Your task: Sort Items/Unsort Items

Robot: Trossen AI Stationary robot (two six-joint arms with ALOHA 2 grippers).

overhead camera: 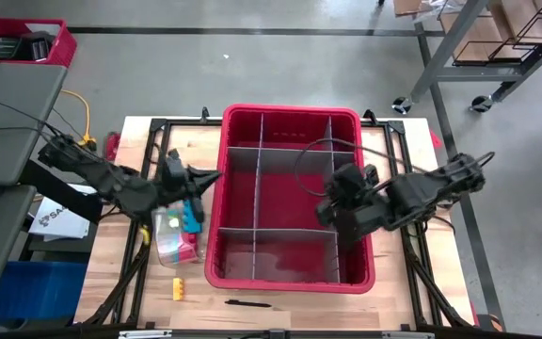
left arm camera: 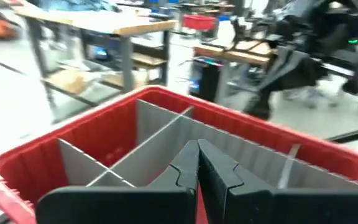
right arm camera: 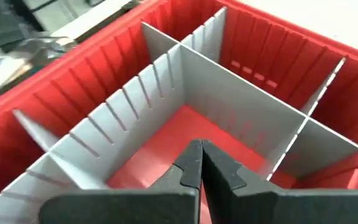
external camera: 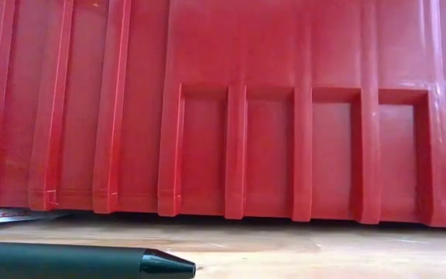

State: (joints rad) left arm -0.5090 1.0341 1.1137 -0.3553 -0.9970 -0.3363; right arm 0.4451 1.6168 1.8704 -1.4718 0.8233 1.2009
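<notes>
A wooden counter (overhead camera: 280,311) carries a red bin (overhead camera: 290,115) with grey dividers, grey floor around it. The left hand (overhead camera: 216,175) hangs clenched, empty, at the bin's left rim; the right hand (overhead camera: 322,213) hangs clenched, empty, over the bin. A yellow block (overhead camera: 178,287) and pen (overhead camera: 247,303) lie on open counter before the bin.
</notes>
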